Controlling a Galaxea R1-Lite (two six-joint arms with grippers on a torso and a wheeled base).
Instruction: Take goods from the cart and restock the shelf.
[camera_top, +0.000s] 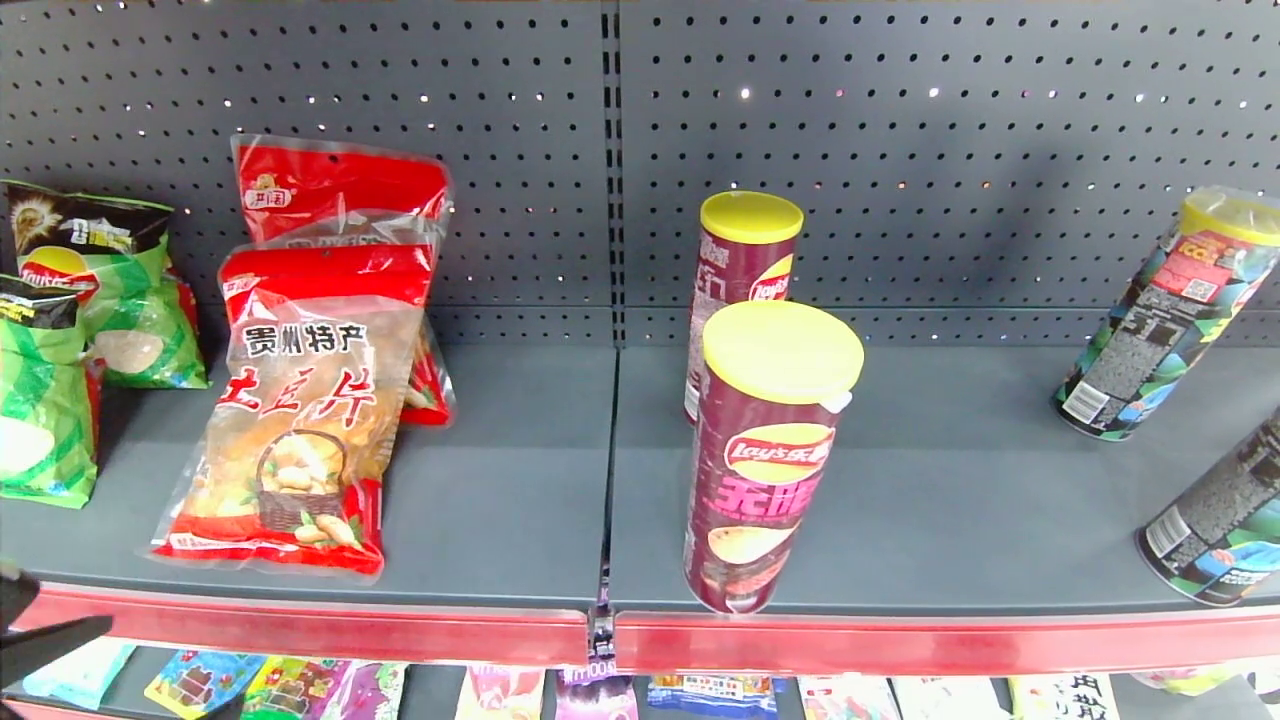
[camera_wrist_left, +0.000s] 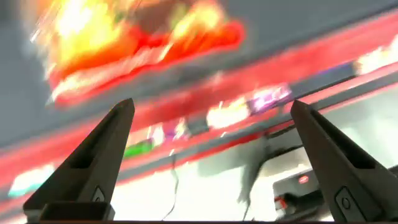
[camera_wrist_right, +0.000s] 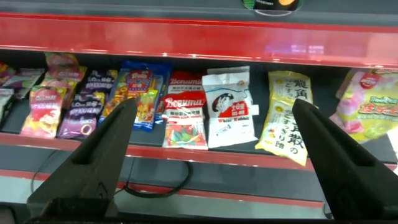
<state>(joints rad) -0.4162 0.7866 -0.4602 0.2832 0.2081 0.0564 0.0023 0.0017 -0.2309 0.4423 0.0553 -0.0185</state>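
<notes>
Left pincer (camera_wrist_left: 212, 104): fingers spread wide, with nothing between them or touching them. Beyond it, blurred, are a red-and-orange bag (camera_wrist_left: 137, 43) and a red edge strip (camera_wrist_left: 267, 74). Right pincer (camera_wrist_right: 214, 102): likewise spread wide and holding nothing. It faces a lower shelf (camera_wrist_right: 186, 152) of small printed sweet packets, among them a white packet (camera_wrist_right: 229, 109) and a yellow packet (camera_wrist_right: 287, 118). In the head view the grey shelf (camera_top: 500, 500) spans the frame, its red front edge running from 7 to 5 o'clock and a perforated back panel (camera_top: 900, 150) from 10 to 2 o'clock. At 9 o'clock stand two green bags (camera_top: 40, 400). Towards 8 o'clock two red bags (camera_top: 290, 440) lean one behind the other, the front one printed with large characters and a pictured basket. Just right of centre two purple canisters (camera_top: 765, 450) with yellow lids stand upright, one behind the other, the nearer close to the front edge. At 3 to 4 o'clock are two dark canisters (camera_top: 1160, 320), the farther one yellow-lidded. Bare shelf lies open between the red bags and the purple canisters, and between those and the dark canisters.
</notes>
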